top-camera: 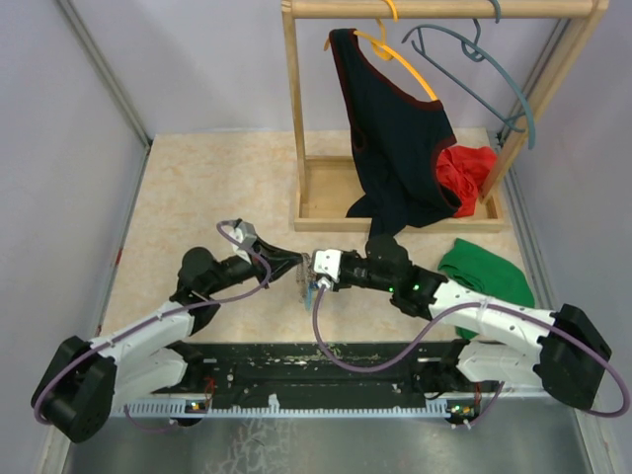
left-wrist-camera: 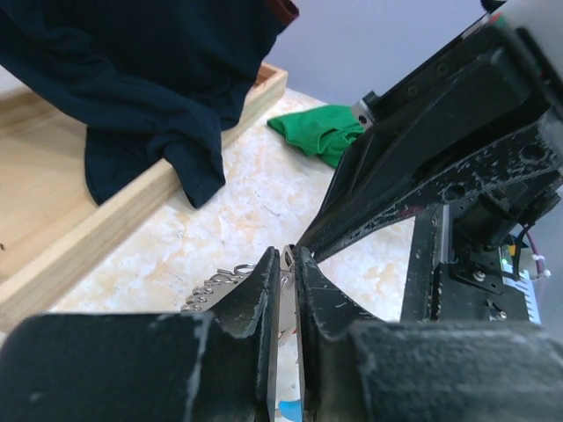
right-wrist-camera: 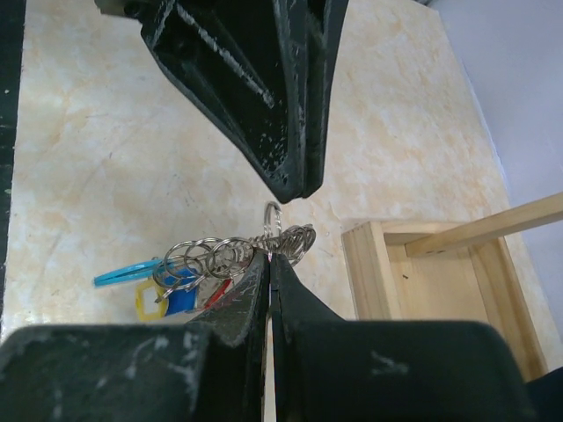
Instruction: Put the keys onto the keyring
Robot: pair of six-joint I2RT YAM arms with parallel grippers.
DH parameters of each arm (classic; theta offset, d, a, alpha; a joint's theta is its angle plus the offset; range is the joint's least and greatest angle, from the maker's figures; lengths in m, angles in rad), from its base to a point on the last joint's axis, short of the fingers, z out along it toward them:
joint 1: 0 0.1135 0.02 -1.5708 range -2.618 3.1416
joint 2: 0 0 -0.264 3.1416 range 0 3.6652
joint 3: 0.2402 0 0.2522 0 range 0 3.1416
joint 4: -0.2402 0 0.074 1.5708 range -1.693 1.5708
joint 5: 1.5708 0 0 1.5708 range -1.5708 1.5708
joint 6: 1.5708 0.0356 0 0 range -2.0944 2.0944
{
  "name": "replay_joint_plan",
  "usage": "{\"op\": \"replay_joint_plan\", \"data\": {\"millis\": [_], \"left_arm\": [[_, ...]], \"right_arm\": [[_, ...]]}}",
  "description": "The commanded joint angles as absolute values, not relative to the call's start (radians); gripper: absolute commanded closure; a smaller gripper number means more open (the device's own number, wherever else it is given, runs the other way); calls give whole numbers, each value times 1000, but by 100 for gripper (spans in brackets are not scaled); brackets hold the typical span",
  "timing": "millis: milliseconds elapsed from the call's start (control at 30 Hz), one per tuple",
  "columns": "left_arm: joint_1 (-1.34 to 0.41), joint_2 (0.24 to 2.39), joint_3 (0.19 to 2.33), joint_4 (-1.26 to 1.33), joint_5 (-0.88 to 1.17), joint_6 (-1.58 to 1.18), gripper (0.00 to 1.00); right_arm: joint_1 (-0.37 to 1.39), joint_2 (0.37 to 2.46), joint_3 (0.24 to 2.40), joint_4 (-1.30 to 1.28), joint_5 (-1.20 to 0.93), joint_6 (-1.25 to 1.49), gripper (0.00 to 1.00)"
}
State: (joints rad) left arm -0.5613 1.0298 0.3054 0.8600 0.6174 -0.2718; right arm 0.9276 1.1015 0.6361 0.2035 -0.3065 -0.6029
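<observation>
The keyring (right-wrist-camera: 230,250), a thin grey coiled wire carrying several small steel rings, hangs between my two grippers at the table's middle (top-camera: 311,292). Its light-blue section (right-wrist-camera: 123,273) hangs down. Keys with blue (right-wrist-camera: 180,301), red and yellow heads dangle under the rings. My right gripper (right-wrist-camera: 270,258) is shut on the coiled wire. My left gripper (left-wrist-camera: 288,257) is just opening around a thin flat metal key (left-wrist-camera: 288,264), tip to tip with the right gripper (top-camera: 314,270). The left gripper (right-wrist-camera: 297,192) sits just above one upright ring (right-wrist-camera: 274,216). The coil (left-wrist-camera: 211,288) shows beside the left fingers.
A wooden clothes rack with a tray base (top-camera: 326,212) stands behind the grippers. A dark blue garment (top-camera: 395,138) hangs on a yellow hanger, beside a grey-blue hanger (top-camera: 474,59). A red cloth (top-camera: 469,168) lies in the tray. A green cloth (top-camera: 489,272) lies at right.
</observation>
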Motion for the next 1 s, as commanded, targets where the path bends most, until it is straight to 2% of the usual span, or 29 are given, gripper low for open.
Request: {"op": "replay_joint_plan", "data": {"millis": [0,200,433,967], "left_arm": [[-563,959,311,799,599,-203,81],[-561,908,363,640,585,-109,73],[-560,940,433,520,681,50,70],[-560,1043,517,426,853,184,70]], "right_arm": [[937,1079,716,137,-297,-640,100],[937,1088,773,63,-305,-676,100],[937,1099,824,1,-313,-715,100],[937,1108,844,-17,-346,-726,100]]}}
